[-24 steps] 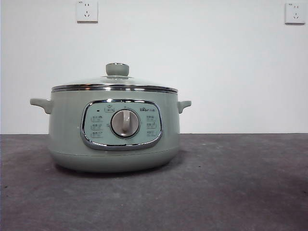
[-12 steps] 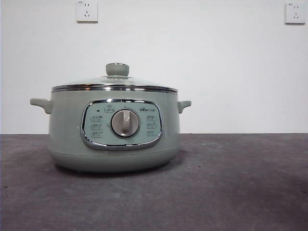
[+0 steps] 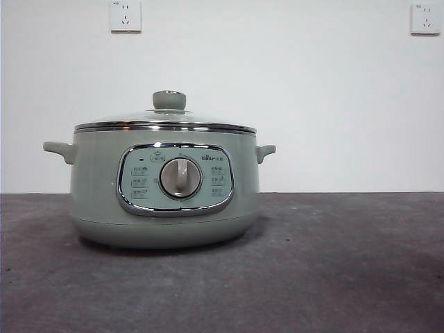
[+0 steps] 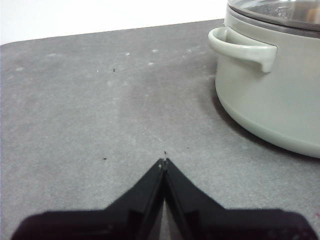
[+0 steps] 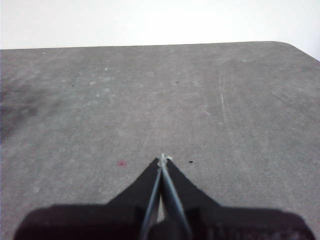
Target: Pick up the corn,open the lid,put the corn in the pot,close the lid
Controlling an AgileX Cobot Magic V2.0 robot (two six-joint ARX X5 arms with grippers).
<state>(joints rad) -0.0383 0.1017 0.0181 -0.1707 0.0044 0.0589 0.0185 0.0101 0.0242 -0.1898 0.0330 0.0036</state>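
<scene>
The pale green pot (image 3: 97,187) stands on the dark grey table, left of centre in the front view, with the glass lid (image 3: 165,122) shut on it and its green knob (image 3: 169,100) on top. The corn is out of view. In the left wrist view my left gripper (image 4: 164,162) is shut and empty above bare table, with the pot (image 4: 270,85) and one side handle (image 4: 242,47) a short way off. My right gripper (image 5: 162,159) is shut and empty over bare table, with no pot in its view.
A white wall stands behind the table (image 3: 347,263), with two sockets (image 3: 125,15) high up. The table's rounded far corner (image 5: 295,47) shows in the right wrist view. Neither arm shows in the front view.
</scene>
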